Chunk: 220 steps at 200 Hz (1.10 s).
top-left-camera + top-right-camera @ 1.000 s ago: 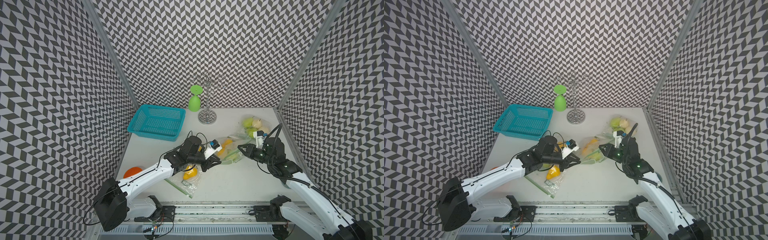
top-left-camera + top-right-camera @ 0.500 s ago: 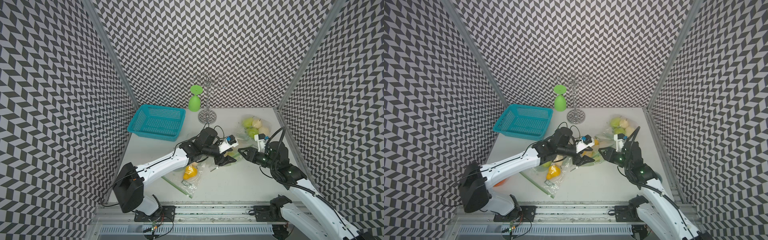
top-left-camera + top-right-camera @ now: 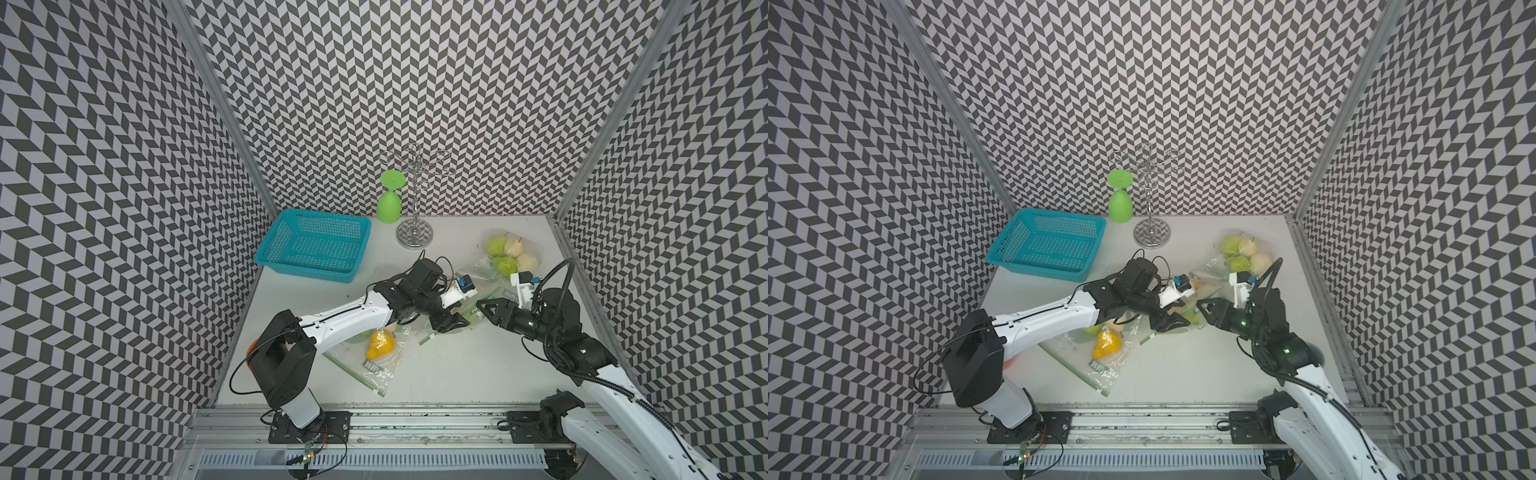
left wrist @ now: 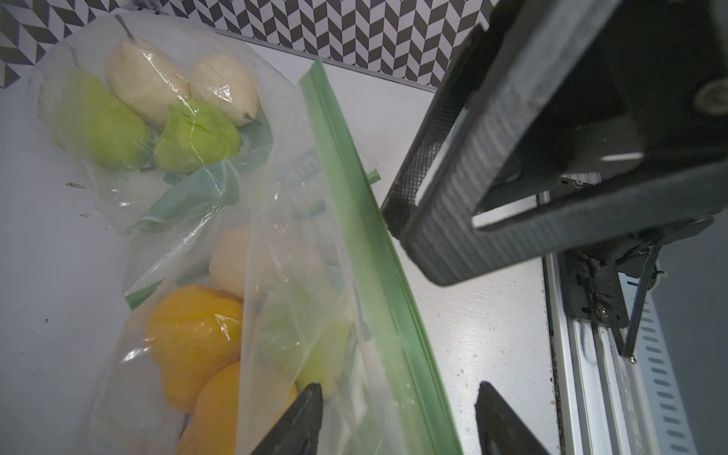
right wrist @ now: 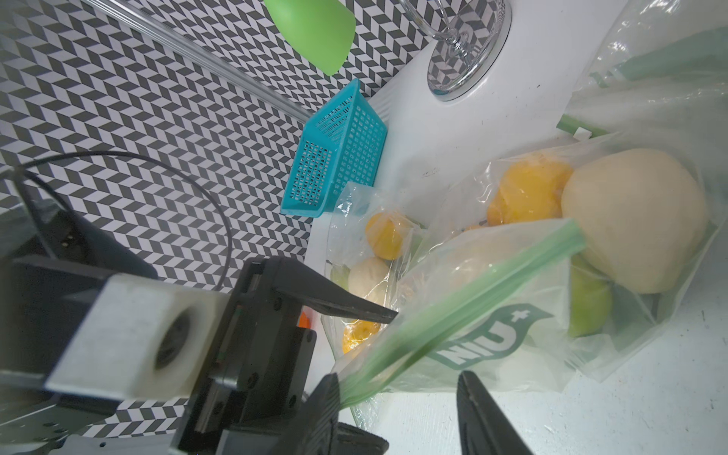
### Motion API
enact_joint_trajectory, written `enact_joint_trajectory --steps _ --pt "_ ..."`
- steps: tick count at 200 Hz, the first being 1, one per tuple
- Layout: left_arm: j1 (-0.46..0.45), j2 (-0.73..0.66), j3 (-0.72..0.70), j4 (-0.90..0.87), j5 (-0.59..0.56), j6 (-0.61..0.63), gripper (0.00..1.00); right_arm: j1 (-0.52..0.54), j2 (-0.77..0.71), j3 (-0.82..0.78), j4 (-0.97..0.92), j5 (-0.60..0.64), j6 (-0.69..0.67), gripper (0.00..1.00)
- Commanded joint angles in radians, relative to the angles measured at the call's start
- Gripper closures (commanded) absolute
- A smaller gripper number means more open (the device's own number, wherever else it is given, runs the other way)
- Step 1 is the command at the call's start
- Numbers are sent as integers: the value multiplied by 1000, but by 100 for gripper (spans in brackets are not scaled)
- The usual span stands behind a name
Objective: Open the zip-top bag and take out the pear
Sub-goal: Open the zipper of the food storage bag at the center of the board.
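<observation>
The clear zip-top bag [image 3: 478, 286] [image 3: 1206, 282] lies mid-table between both grippers. Its green zip strip [image 4: 374, 256] [image 5: 472, 303] looks shut. Inside are a cream pear [image 5: 638, 220], yellow pears [image 5: 528, 193] and a green pear [image 5: 591, 307]. My left gripper [image 3: 446, 324] [image 3: 1173, 324] [image 4: 398, 394] is open and straddles the zip strip. My right gripper [image 3: 484, 309] [image 3: 1204, 311] [image 5: 398, 380] faces it, open, with the strip's end against one finger. Neither is clamped on the bag.
A second bag of green and cream pears [image 3: 509, 253] [image 3: 1241, 253] lies at the back right. A third bag with a yellow pear [image 3: 380, 347] [image 3: 1106, 345] lies front left under my left arm. A teal basket [image 3: 316, 245], a green glass [image 3: 389, 203] and a metal rack [image 3: 414, 232] stand at the back.
My left gripper has moved right, from over the front bag to the middle bag's zip edge. Both grippers have opened wider. The right arm has barely shifted.
</observation>
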Motion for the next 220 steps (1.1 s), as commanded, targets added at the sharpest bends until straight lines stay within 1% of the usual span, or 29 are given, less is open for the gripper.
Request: enact_joint_trajectory --steps 1,19,48,80,115,135,164,200,220 --pt "6 -78 -21 50 56 -7 36 -5 -36 -11 4 1 -10 46" --pt "13 -94 -43 71 53 -21 35 -5 -53 -23 4 4 -4 45" --pt "22 -82 -48 76 68 -25 37 -4 -57 -31 8 0 1 45" --pt "21 -69 -41 61 108 -19 39 -5 -54 -31 14 2 1 44" --pt "17 -86 -47 37 118 9 36 -4 -52 -37 22 2 4 44" --pt "4 -108 -65 43 63 24 35 -5 -50 -36 24 -1 3 44" --pt "-23 -101 -60 23 -53 50 35 -5 -49 -38 27 -1 2 44" --pt "-39 -98 -55 35 -100 58 35 -5 -48 -42 37 -4 3 44" --pt "-46 -85 -48 33 -124 61 37 -4 -51 -41 39 -5 3 44"
